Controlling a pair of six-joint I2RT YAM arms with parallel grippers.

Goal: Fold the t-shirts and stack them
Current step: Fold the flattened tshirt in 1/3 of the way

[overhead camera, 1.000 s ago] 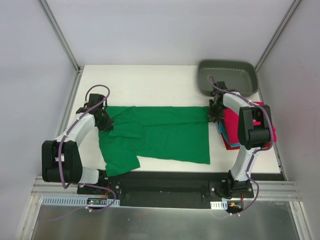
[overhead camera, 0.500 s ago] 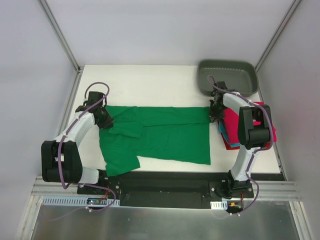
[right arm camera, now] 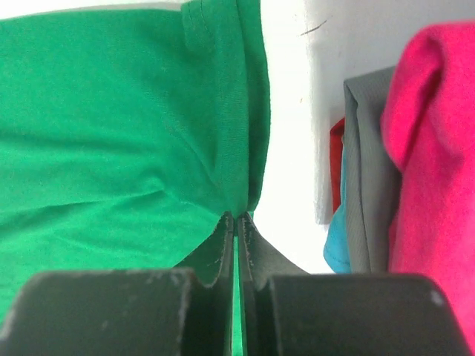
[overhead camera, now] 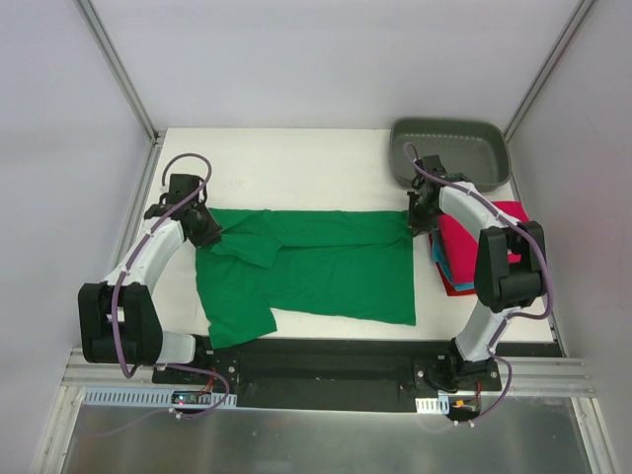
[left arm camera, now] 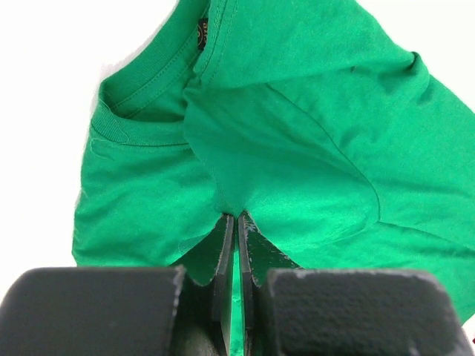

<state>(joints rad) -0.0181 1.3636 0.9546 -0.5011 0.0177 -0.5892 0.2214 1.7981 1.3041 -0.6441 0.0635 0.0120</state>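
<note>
Green t-shirt [overhead camera: 326,267] in left end effector [overhead camera: 210,235] and right end effector [overhead camera: 416,225]

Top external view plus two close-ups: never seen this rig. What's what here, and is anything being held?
The top view looks down from above and behind two small robot arms bolted at the near edge of a white table; the left arm is on the left. The other two pictures come from a camera on each wrist, so the dark shapes at the bottom of each are that arm's own two fingers.

A green t-shirt lies spread on the table, with part of it folded over. The left gripper is shut on a pinch of its cloth near the collar. The right gripper is shut on its edge at the opposite end.

By the right arm sits a stack of folded shirts, pink on top, other colours beneath. A grey tray stands at the far right corner.
</note>
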